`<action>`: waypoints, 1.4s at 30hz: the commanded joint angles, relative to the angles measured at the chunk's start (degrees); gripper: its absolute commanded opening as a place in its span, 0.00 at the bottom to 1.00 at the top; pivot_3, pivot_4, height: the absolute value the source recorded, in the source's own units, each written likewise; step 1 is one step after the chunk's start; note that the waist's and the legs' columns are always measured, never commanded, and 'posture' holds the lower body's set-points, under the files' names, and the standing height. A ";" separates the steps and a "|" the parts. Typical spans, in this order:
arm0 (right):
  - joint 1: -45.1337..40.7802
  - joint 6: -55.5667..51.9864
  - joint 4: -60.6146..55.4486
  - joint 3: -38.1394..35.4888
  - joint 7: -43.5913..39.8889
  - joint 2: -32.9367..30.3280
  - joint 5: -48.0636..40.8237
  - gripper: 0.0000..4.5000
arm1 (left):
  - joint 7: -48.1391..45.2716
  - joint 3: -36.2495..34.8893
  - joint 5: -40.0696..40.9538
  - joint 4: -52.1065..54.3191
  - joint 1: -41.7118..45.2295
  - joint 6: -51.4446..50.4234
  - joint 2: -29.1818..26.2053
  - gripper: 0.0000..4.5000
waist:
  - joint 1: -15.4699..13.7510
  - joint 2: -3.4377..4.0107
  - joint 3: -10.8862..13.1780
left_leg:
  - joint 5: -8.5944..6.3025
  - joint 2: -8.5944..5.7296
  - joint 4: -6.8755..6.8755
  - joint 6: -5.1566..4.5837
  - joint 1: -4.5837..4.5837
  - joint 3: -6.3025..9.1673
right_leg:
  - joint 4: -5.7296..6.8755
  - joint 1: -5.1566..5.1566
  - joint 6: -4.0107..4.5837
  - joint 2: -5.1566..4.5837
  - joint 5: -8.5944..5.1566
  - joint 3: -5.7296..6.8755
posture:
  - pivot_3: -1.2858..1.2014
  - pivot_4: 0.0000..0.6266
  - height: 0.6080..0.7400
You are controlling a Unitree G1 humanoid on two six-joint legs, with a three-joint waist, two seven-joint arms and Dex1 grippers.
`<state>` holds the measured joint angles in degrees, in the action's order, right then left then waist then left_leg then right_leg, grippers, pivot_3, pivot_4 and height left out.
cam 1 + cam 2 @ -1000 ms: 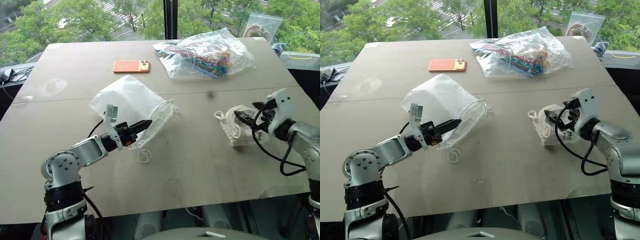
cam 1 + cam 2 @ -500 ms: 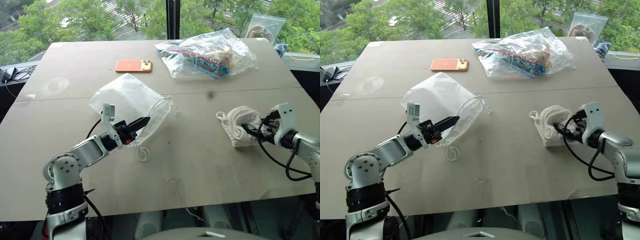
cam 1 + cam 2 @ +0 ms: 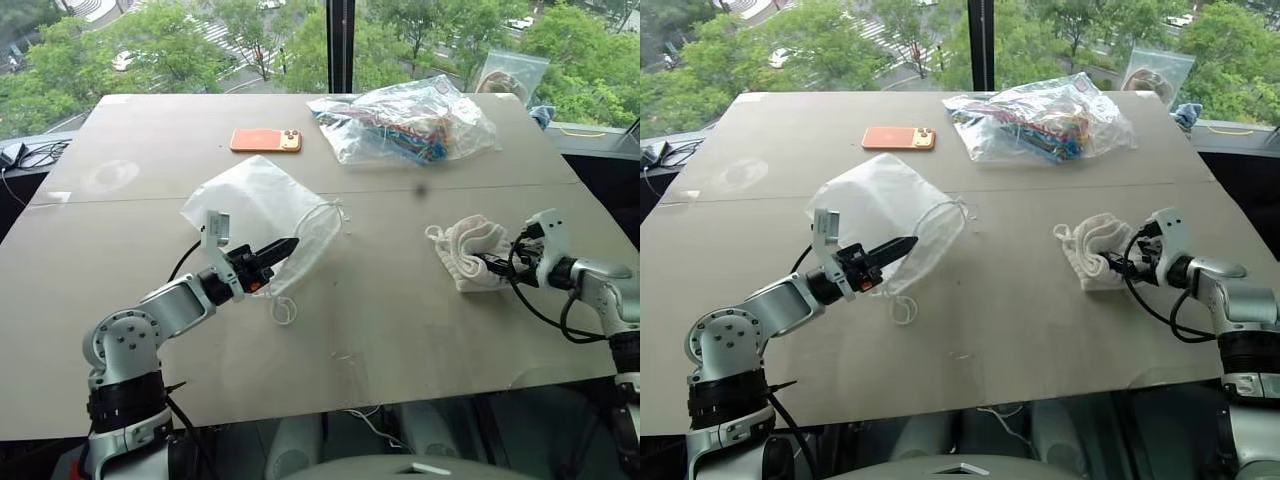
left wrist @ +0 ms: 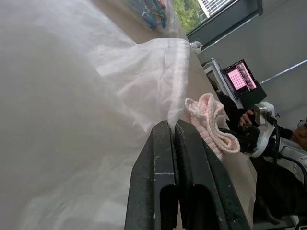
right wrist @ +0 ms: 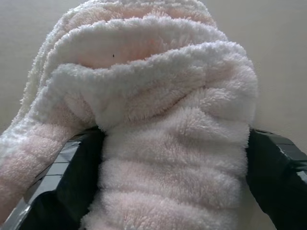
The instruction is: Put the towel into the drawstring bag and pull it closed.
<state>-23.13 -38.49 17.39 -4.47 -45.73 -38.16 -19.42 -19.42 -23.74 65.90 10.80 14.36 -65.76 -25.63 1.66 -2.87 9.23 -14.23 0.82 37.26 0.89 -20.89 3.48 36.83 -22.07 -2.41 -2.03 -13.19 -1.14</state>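
The left gripper (image 3: 288, 244) pinches the drawstring bag (image 3: 262, 200) with jaws together; the right gripper's (image 5: 158, 177) jaws straddle the towel (image 3: 470, 252), apart, on the counter (image 3: 400, 320).

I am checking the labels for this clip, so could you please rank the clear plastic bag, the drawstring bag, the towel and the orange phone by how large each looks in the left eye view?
1. clear plastic bag, though it lies farther away
2. drawstring bag, close behind it
3. towel
4. orange phone, close to the towel and farther off, so unsure
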 commanded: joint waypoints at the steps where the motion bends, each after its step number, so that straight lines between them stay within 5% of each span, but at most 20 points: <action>1: 3.02 -2.20 -1.14 5.65 -3.47 3.13 0.14 0.60 | 0.85 -0.10 2.85 3.80 1.35 0.55 -0.14 0.00 | 0.43 -0.01 -0.01 | 0.00 0.05 -0.12 0.01 0.10 0.01 | 0.00 0.05 0.01 0.02 0.00 0.01 | 0.52 0.24 1.00; 8: 7.68 0.45 -9.64 0.29 -2.48 5.89 -2.74 0.03 | 2.65 0.84 4.68 4.49 2.40 0.69 0.08 0.00 | 0.93 0.11 0.05 | -0.02 0.24 -0.69 0.03 0.22 -0.15 | 0.00 -0.13 0.05 0.23 0.01 -0.18 | 0.52 0.24 1.00; 13: 9.46 2.89 -14.19 -2.64 -0.51 7.50 -4.02 0.02 | 1.58 3.10 3.90 3.23 4.11 0.84 -0.18 0.00 | 0.75 0.26 0.15 | -0.02 0.23 -0.89 0.04 -0.02 -0.16 | 0.00 -0.48 0.26 0.25 0.04 -0.19 | 0.52 0.24 1.00; 16: 11.30 -0.22 -27.11 -4.50 2.69 11.50 -9.71 0.02 | 0.84 4.77 3.11 1.87 6.50 1.03 0.05 0.00 | 0.83 0.53 0.32 | -0.02 0.22 -0.90 0.04 -0.23 -0.15 | 0.00 -0.68 0.25 0.26 0.04 -0.18 | 0.52 0.24 1.00; 20: 13.32 -5.12 -38.75 -0.56 3.62 14.32 -14.58 0.02 | 0.25 6.49 2.29 1.39 7.82 1.41 0.25 0.00 | 0.63 1.24 0.67 | -0.01 0.18 -0.86 0.05 -0.71 -0.18 | 0.06 -1.17 0.21 0.24 0.05 -0.24 | 0.52 0.24 1.00; 26: 10.97 -9.88 -48.27 5.31 4.21 18.01 -22.58 0.02 | -2.08 11.46 -2.50 2.78 8.44 3.72 0.32 0.00 | 0.31 1.27 0.69 | 0.00 -0.02 -0.73 0.06 -1.21 -0.08 | 0.19 -1.60 0.27 0.05 0.10 -0.14 | 0.52 0.24 1.00; 30: 8.89 -8.58 -46.17 9.12 2.24 16.43 -20.87 0.02 | -3.26 13.17 -3.56 3.55 8.83 4.70 0.86 0.00 | 0.20 1.27 0.70 | 0.00 -0.11 -0.73 0.06 -1.22 -0.06 | 0.15 -1.59 0.25 -0.02 0.09 -0.12 | 0.52 0.24 1.00; 36: 1.47 -0.47 -31.09 19.44 5.09 15.18 -4.93 0.02 | -4.62 11.86 0.14 6.04 8.81 4.00 1.36 0.00 | 0.58 1.29 0.72 | 0.00 -0.10 -0.73 0.06 -1.19 -0.03 | 0.17 -1.59 0.25 0.01 0.09 -0.10 | 0.52 0.24 1.00; 42: -3.33 6.81 -18.91 20.60 9.31 20.06 2.87 0.02 | -4.34 11.52 2.92 9.06 7.14 2.01 -1.18 0.00 | 0.53 1.29 0.72 | 0.00 -0.10 -0.73 0.07 -1.24 -0.03 | 0.18 -1.62 0.26 0.01 0.09 -0.10 | 0.52 0.24 1.00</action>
<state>-25.53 -34.27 -2.38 16.00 -37.45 -18.82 -18.30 -23.23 -11.38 66.71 16.84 21.88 -63.41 -26.21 2.19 -1.58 9.95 -14.23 0.72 36.52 0.96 -22.13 3.44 37.01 -23.69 -2.14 -2.03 -13.10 -1.25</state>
